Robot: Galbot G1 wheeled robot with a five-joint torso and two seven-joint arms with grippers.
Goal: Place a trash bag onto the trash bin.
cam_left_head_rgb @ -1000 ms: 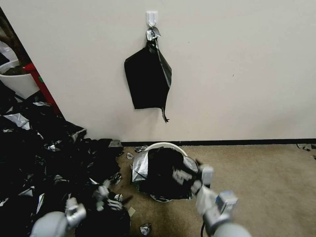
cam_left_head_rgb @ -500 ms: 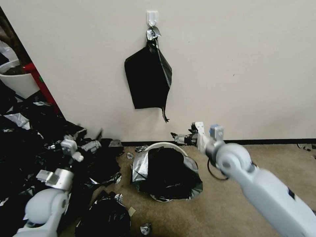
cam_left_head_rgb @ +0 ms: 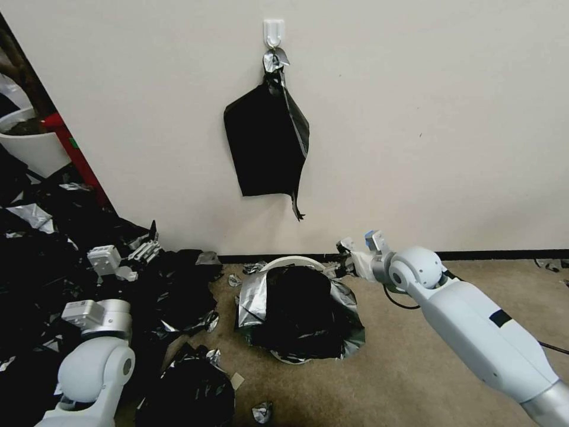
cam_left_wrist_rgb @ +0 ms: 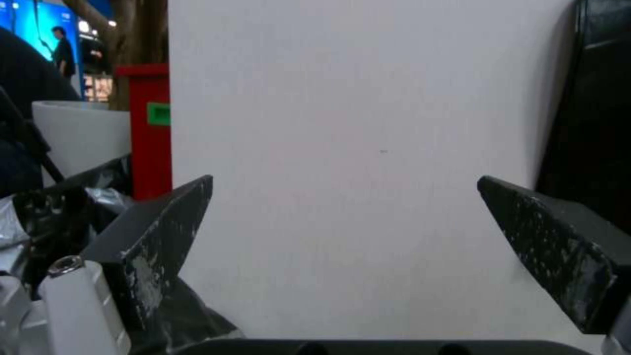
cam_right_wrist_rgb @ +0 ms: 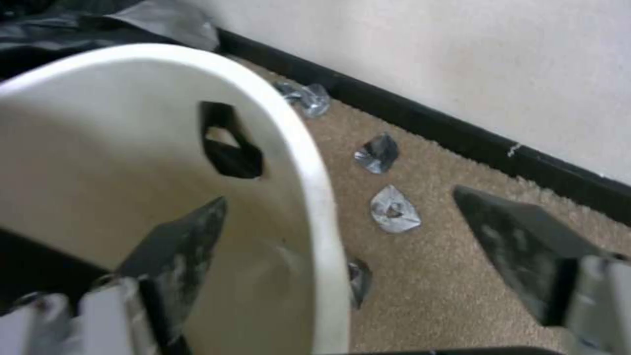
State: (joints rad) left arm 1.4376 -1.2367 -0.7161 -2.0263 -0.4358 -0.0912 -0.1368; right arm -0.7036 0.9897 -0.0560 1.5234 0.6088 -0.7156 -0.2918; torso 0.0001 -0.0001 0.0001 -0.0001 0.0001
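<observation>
head view: i count one trash bin (cam_left_head_rgb: 294,261) on carpet, one trash bag (cam_left_head_rgb: 299,314) draped over it. right gripper (cam_left_head_rgb: 342,261) fingers spread, straddling rim; left gripper (cam_left_head_rgb: 147,244) fingers spread, empty.

1. Trash bin (cam_left_head_rgb: 294,261): cream-white rim & inner wall; dark cut-out in wall.
2. Trash bag (cam_left_head_rgb: 299,311) over it: glossy black w/ silvery-grey sheen.
3. Bundle (cam_left_head_rgb: 266,145) on wall: black; hook (cam_left_head_rgb: 273,31) white.
4. Film heap (cam_left_head_rgb: 71,255): black, silver flecks.
5. Carpet (cam_left_head_rgb: 450,356): tan; skirting (cam_left_head_rgb: 474,255) black; wall (cam_left_head_rgb: 427,118) off-white.
6. Arms pale grey-white; right gripper (cam_right_wrist_rgb: 338,236) fingers black, scuffed w/ white specks; same on left gripper (cam_left_wrist_rgb: 345,217).
7. Tub (cam_left_head_rgb: 29,145) white; bar (cam_left_head_rgb: 74,151) red, green patch.
</observation>
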